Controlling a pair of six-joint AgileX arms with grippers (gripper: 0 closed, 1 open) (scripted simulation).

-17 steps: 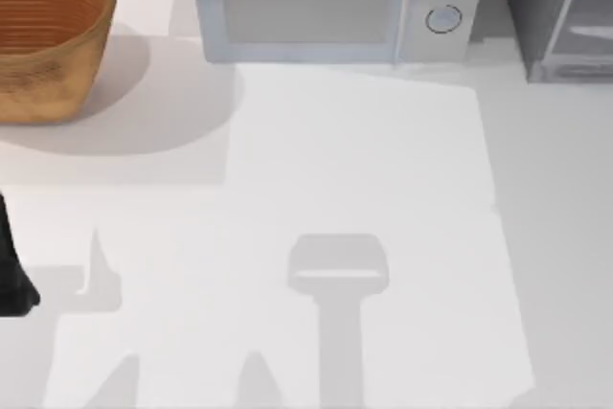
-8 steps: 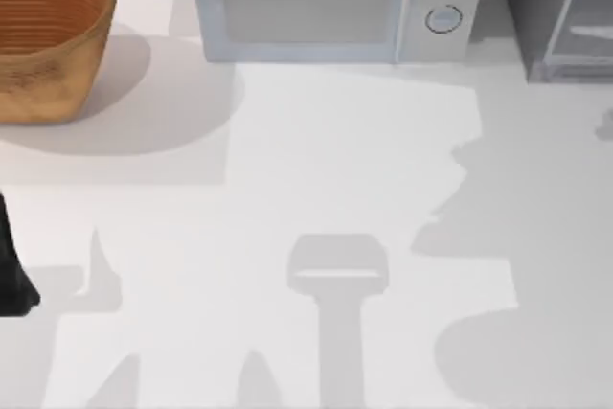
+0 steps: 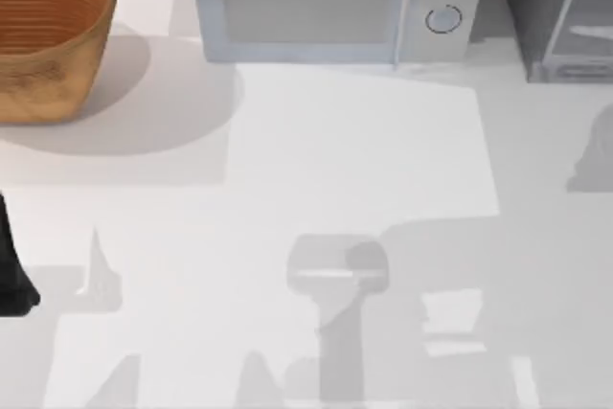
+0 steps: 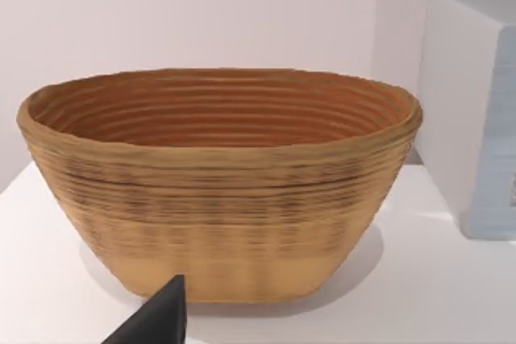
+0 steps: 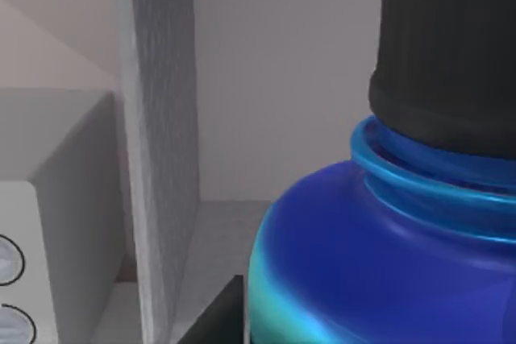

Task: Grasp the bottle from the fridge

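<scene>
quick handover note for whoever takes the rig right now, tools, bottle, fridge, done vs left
Left tool: parked at the table's left edge, facing the wicker basket.
Right tool: close up to the bottle; grip not visible.
Bottle: blue with a black cap, right at the right wrist camera, the fridge interior behind it.
Fridge: far right corner of the table, beside the microwave.
Done: right arm has reached the bottle.
Left: confirm the grasp, bring the bottle out.

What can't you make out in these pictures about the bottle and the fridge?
- Bottle: right wrist view; lower body cut off by the picture's edge.
- Fridge: top view; cropped at the right edge, interior only partly seen.
- Whether anything grips the bottle: right wrist view; contact not visible.
- Left gripper: left wrist view; one dark tip, cropped.
</scene>
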